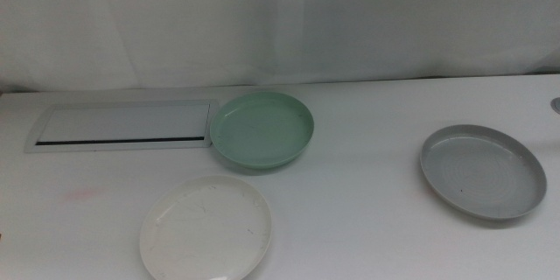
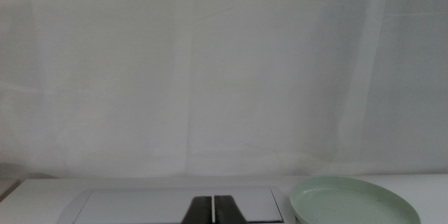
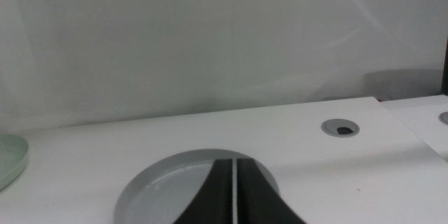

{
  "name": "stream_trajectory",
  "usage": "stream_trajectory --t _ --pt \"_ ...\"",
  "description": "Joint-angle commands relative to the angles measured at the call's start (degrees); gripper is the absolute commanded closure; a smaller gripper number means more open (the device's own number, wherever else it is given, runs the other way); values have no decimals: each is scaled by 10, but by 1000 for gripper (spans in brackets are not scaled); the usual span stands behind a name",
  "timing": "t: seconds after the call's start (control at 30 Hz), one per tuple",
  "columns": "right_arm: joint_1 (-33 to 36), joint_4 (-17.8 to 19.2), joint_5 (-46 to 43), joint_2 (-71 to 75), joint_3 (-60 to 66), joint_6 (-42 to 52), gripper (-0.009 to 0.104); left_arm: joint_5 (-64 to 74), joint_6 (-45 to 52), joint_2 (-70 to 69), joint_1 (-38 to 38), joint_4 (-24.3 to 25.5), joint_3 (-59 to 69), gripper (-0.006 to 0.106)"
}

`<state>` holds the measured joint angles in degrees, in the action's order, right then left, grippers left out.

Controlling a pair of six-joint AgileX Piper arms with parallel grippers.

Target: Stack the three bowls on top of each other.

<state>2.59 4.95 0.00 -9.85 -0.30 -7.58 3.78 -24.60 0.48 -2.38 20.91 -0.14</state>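
Three bowls lie apart on the white table in the middle view. The mint green bowl is at the centre back, the white bowl in front of it, and the grey ringed bowl at the right. Neither arm shows in the middle view. My left gripper is shut, with the flat white panel and the green bowl ahead of it. My right gripper is shut, with the grey bowl just beyond its jaws and an edge of the green bowl farther off.
A flat white rectangular panel lies at the back left, touching the green bowl's side. A grey cable grommet sits in the table at the far right. A white curtain closes off the back.
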Motion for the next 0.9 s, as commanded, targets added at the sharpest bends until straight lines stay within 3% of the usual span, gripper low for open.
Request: stream_trajectory --t 0.0,0.13,0.2,0.23,0.27,0.33,0.37,0.67,0.87 --pt "2 3 0 3 22 1 98 -1 -5 -23 1 -4 23 103" --pt "2 3 -16 3 22 1 89 -6 -5 -23 1 -6 23 100" --pt "2 3 -16 3 22 1 76 -7 -13 -23 1 -10 23 87" --pt "2 -3 -19 3 22 1 64 -11 -27 -22 1 -10 23 76" --pt "2 -23 -27 3 22 1 32 -15 -55 -21 1 -10 23 48" --pt "2 -35 -33 3 22 1 1 -16 -68 -21 1 -9 23 7" --pt "2 -37 -33 3 22 1 -8 -16 -76 -21 1 -10 23 8" --pt "2 -43 -46 3 22 0 -8 -33 -121 -20 1 -9 -1 9" --pt "2 -49 -49 3 22 0 -8 133 -146 42 1 -20 -134 9"
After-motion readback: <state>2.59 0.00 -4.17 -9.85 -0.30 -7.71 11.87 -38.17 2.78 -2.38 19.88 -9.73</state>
